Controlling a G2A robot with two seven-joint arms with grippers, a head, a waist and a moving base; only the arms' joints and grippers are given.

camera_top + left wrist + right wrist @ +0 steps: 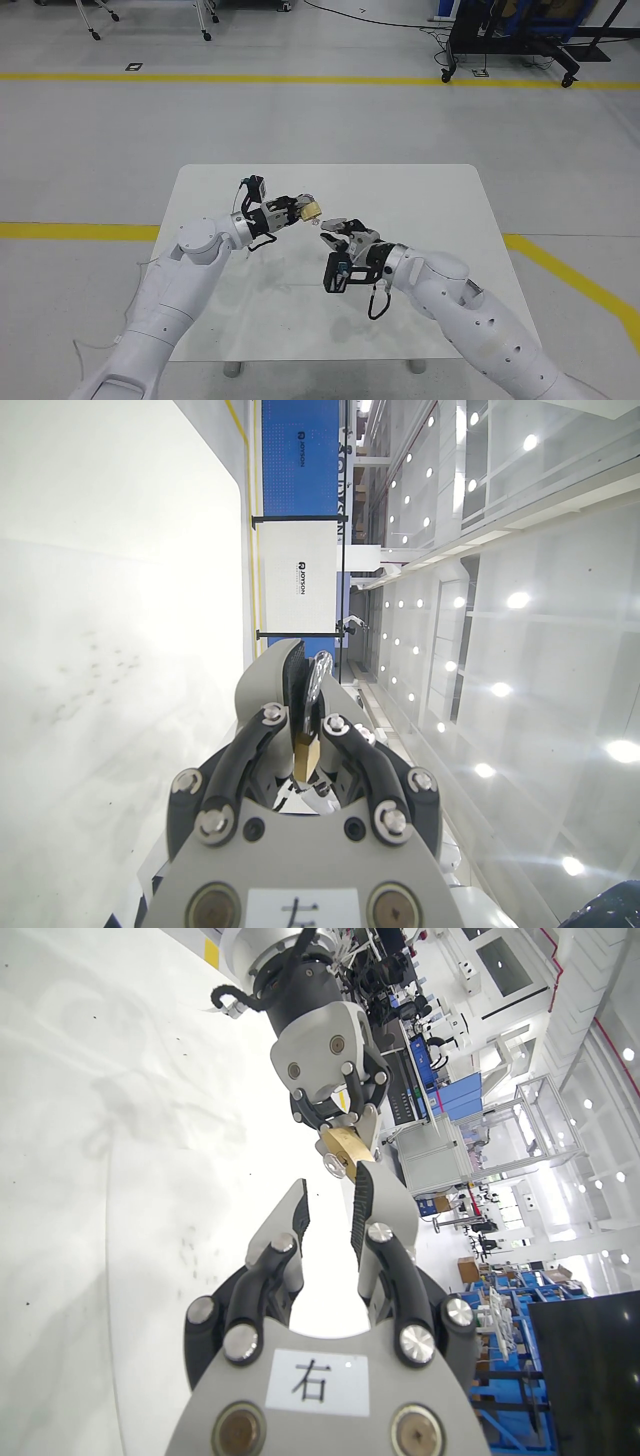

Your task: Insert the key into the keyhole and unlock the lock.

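**While the Lock Is Held, the Key Is Within Reach**

Because my left fingers are closed on the brass padlock, the lock hangs in the air above the white worktop and does not touch it. The grip is on the upper part of the lock, and the steel shackle lies between the two pads. The small silver key sticks out from the bottom face of the body, so I judge that it is inserted and that turning it is the step that remains.

My right fingers are spread open and hold nothing. They are just beside the key, with one tip near the edge of the lock body.

The padlock looks solid and stiff, probably heavy for such a small thing, and its smooth brass may slip or rotate inside the pads when a twist comes. The key is thin, flat and light. I think the best place to take it is across the two flat faces of its round head, with both pads square on them. When I turn it, the left side must press firmly, otherwise the whole lock may turn together with the key.
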